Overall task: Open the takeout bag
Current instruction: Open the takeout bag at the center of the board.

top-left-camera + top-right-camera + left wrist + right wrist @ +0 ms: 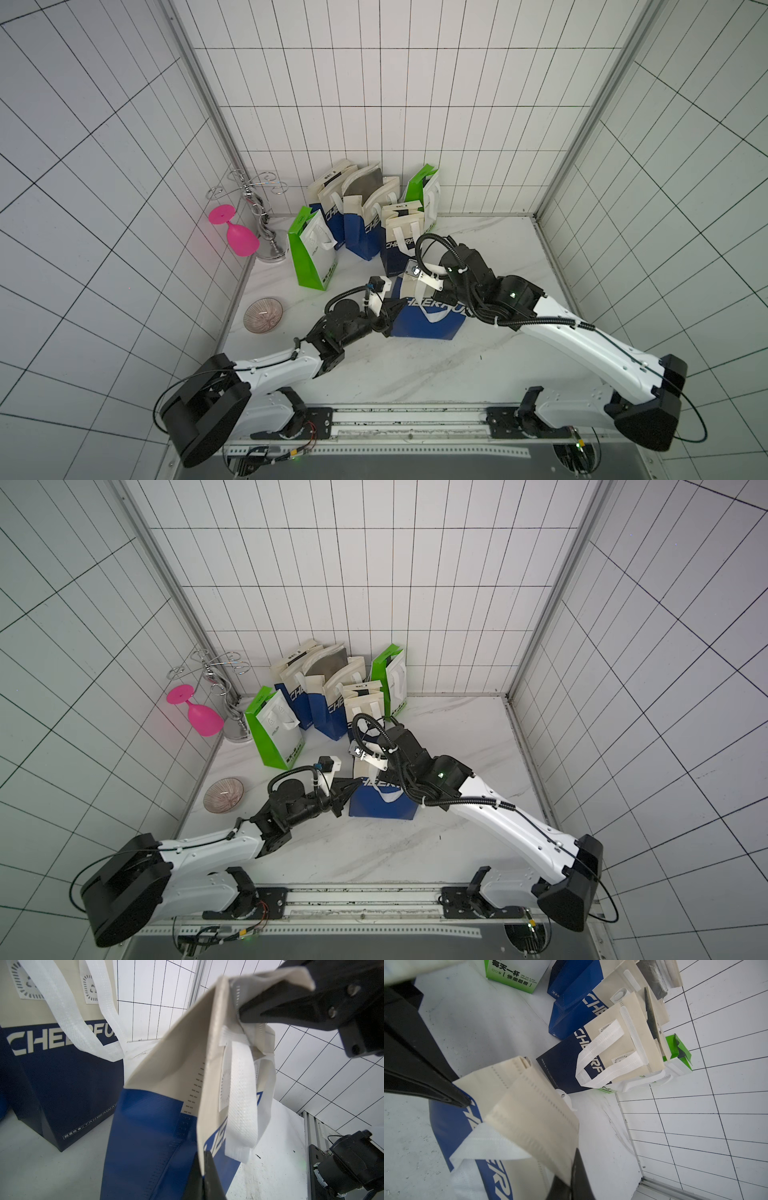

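The takeout bag (428,322) is blue below and beige on top, and stands mid-table in both top views. My left gripper (205,1167) is shut on the beige edge of the bag's left side; in a top view its black fingers (392,309) pinch that side. From the right, my right gripper (575,1169) is shut on the beige top flap (529,1105), and in the left wrist view it shows as black fingers (259,1012) clamped on the rim. A white handle (241,1105) hangs loose down the bag's face. The mouth is pinched flat between the two grips.
Several other bags crowd the back: a green-and-white one (309,253), blue-and-beige ones (361,224), a navy one (399,245) just behind the held bag, and a green one (424,195). A pink glass (239,237), a metal rack (262,216) and a bowl (263,315) are at the left.
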`<state>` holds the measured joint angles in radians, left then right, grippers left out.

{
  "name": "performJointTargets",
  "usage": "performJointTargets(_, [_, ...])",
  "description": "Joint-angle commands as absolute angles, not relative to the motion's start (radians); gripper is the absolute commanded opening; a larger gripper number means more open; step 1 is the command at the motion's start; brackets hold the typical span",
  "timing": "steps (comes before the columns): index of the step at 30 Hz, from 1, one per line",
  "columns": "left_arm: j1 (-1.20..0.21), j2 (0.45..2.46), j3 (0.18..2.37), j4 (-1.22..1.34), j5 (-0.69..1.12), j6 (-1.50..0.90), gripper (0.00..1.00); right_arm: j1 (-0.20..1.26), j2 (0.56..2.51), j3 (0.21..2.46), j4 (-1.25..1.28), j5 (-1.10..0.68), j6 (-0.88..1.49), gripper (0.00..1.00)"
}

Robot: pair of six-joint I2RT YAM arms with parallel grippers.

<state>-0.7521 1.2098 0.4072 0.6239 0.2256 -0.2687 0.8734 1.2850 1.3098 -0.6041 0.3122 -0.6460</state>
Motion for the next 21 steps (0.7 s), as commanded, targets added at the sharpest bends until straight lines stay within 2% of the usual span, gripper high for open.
performJointTargets(1, [-0.75, 1.197, 0.396, 0.546, 0.188, -0.256, 0.0, 0.864, 1.293, 1.501, -0.661, 0.371, -0.685, 0.0])
performJointTargets(9, [-0.748, 1.201, 0.399, 0.532, 0.181, -0.251, 0.0, 0.862, 1.353, 1.64, -0.751, 0.386, -0.726, 0.0])
performJointTargets(21, [-0.749, 1.21, 0.402, 0.516, 0.169, -0.244, 0.0, 0.862, 1.393, 1.71, -0.77, 0.442, -0.8, 0.0])
